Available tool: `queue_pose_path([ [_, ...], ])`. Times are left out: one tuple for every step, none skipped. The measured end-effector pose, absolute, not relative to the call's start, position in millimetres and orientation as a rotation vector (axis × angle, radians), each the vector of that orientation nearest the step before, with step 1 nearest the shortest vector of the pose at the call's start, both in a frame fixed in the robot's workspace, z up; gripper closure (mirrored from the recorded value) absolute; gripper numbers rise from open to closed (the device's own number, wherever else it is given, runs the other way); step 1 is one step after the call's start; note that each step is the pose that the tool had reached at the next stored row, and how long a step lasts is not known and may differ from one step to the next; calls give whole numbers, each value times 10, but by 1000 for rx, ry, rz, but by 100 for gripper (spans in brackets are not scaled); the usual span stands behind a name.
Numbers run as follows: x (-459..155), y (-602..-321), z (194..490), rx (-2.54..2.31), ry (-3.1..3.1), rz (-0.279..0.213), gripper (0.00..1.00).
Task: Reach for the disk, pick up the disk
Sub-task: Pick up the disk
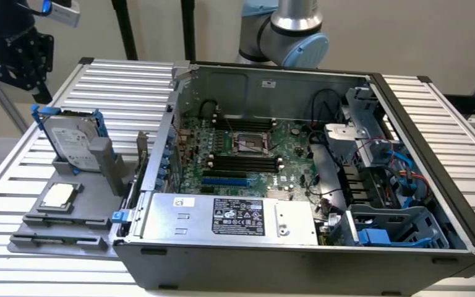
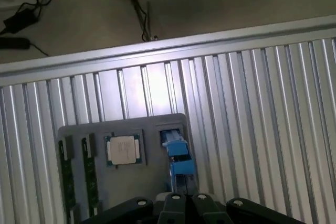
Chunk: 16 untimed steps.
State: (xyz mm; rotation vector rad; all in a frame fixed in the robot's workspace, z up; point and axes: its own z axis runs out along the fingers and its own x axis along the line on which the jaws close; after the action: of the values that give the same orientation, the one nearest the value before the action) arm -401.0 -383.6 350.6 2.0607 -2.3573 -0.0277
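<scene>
Hand point(image 2: 188, 199) is pressed together and empty, hanging just above the disk point(image 2: 178, 158), which stands on edge in the grey holder point(image 2: 147, 192) on the tabletop point(image 2: 262, 129) beside the PC case point(image 1: 303, 263), so imo center over that blue top edge and spread before dropping straight down.

disk point(image 1: 70, 141): silver-grey metal w/ blue plastic carrier; table point(image 1: 130, 86): ribbed bare metal; tray point(image 1: 56, 241): matt grey.

The tray point(image 1: 47, 242) lies on the counter point(image 1: 122, 80). The disk point(image 1: 72, 139) stands upright in the tray's far end, the chip point(image 1: 59, 195) apparently mid-tray. The computer case point(image 1: 303, 263) sits just beside the tray, on the exterior view's right.
</scene>
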Motion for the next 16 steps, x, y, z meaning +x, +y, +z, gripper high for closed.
queue_pose_path([
  [-4010,-3836,3506,2080,-2341,-26,89],
  [-4010,-3836,3506,2098,-2327,-25,89],
  [-4010,-3836,3506,2114,-2314,-22,89],
  [-4010,-3836,3505,2129,-2304,-19,89],
  [-4010,-3835,3505,2139,-2296,-17,89],
  [-4009,-3836,3504,2144,-2292,-16,89],
  [-4009,-3836,3504,2147,-2289,-16,88],
  [-4009,-3836,3504,2147,-2289,-16,88],
  [-4009,-3836,3504,2147,-2289,-16,82],
  [-4009,-3836,3505,2147,-2289,-16,76],
  [-4009,-3836,3505,2147,-2289,-16,76],
  [-4010,-3836,3504,2148,-2290,-15,70],
  [-4010,-3836,3502,2148,-2291,-13,64],
  [-4010,-3835,3499,2149,-2292,-11,58],
  [-4011,-3834,3495,2150,-2293,-8,58],
  [-4012,-3833,3489,2152,-2294,-6,53],
])
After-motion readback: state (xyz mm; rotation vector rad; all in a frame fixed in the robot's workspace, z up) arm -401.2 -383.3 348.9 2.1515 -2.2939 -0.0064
